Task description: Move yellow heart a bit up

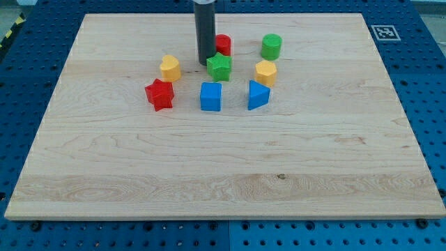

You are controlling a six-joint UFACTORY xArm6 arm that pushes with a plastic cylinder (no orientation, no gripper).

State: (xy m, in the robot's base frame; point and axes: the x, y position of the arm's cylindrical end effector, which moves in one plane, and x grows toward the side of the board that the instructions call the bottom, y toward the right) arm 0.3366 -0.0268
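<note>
A pale wooden board (223,160) lies on a blue perforated bench, and we see eight small blocks clustered in its upper middle. Our arm carries no claw, only a dark rod, so nothing is grasped or released; our tip (205,63) rests just at nine o'clock of the green star (219,66), with a red cylinder (224,44) partly hidden behind the rod. Two yellow blocks show: one (170,67) at nine o'clock of our tip, another (265,72) at three o'clock of the star; the first is the heart. Either looks light, rigid and likely to slide easily, so we judge a push at its six o'clock face, centred, would suit.
</note>
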